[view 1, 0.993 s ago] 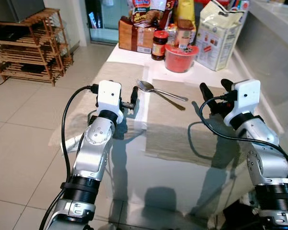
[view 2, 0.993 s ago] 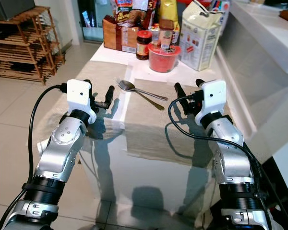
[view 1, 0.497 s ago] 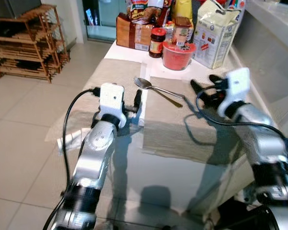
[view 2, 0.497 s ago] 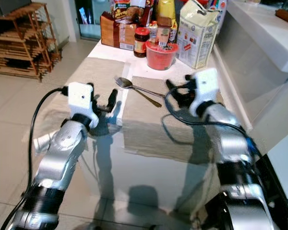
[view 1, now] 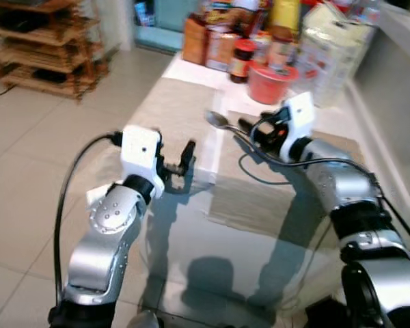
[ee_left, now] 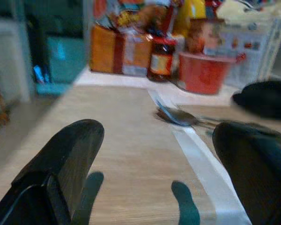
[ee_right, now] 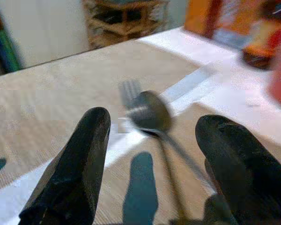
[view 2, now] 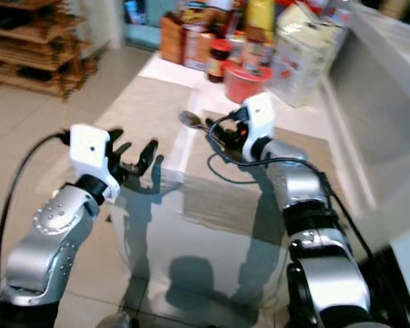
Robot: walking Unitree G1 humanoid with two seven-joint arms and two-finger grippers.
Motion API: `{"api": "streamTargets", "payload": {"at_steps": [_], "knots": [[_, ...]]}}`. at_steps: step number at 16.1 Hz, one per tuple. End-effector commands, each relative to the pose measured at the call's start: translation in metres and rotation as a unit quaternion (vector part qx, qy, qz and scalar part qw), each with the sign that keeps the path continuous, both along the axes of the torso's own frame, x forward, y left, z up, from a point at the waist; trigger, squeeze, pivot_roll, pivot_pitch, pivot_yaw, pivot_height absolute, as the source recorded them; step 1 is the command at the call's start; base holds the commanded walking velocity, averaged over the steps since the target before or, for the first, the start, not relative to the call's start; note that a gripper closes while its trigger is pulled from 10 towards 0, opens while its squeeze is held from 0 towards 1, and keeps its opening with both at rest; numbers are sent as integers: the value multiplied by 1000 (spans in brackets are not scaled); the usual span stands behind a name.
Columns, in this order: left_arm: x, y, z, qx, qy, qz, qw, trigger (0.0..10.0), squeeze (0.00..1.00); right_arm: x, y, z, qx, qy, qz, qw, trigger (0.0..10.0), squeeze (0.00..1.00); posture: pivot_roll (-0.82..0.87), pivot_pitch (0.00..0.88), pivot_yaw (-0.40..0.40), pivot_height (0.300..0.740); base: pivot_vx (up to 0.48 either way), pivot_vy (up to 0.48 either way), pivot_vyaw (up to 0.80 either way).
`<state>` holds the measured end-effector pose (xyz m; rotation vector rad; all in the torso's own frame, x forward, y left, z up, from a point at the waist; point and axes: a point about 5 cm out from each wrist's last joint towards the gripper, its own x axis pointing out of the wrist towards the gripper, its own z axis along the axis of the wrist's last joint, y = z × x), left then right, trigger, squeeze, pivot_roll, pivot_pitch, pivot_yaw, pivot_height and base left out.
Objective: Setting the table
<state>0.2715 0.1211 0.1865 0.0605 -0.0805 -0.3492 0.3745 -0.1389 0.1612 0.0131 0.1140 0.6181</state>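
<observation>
While my right gripper (ee_right: pixel 152 154) hangs low over the table (view 1: pixel 184 232) with its fingers (ee_right: pixel 77 168) spread apart, the spoon (ee_right: pixel 150 112) lies just ahead of the gap between them, handle toward me, not touched. A fork (ee_right: pixel 127 91) lies under the spoon, its tines showing just beyond the bowl. Both rest at the edge of a beige mat (view 1: pixel 273 198). Further ahead stand a red bowl (view 1: pixel 268 80), a jar (view 1: pixel 242 60) and food packets (view 1: pixel 208 41). My left gripper (view 1: pixel 178 164) hovers off to my left, fingers (ee_left: pixel 61 164) apart and empty, near the table's edge, above a second mat (ee_left: pixel 126 140).
</observation>
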Motion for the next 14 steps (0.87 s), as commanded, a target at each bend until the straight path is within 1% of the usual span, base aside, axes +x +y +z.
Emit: {"api": "streamTargets", "payload": {"at_steps": [1,2,4,7,10,14], "knots": [[-3,-4,1,6,4,-14,1000,10000,0,2,-4,1,-7,-2,-3,1000,10000,0,304,0,-136,740,0,0,0],[-6,-1,3,9,7,-13,1000,10000,0,4,-3,-3,-8,4,-13,1000,10000,0,305,0,-133,740,0,0,0],[-7,2,7,10,15,-11,1000,10000,0,6,-1,-9,-32,14,-26,999,10000,0,302,0,-129,740,0,0,0],[-9,1,8,14,19,-14,1000,10000,0,8,-2,-9,-42,2,-38,998,10000,0,304,0,-120,740,0,0,0],[-9,4,9,20,24,-12,999,10000,0,9,2,-9,-49,-3,-47,998,10000,0,309,0,-111,740,0,0,0],[-8,7,13,22,29,-12,999,10000,0,7,9,-24,-40,32,-56,997,10000,0,320,0,-98,740,0,0,0]]}}
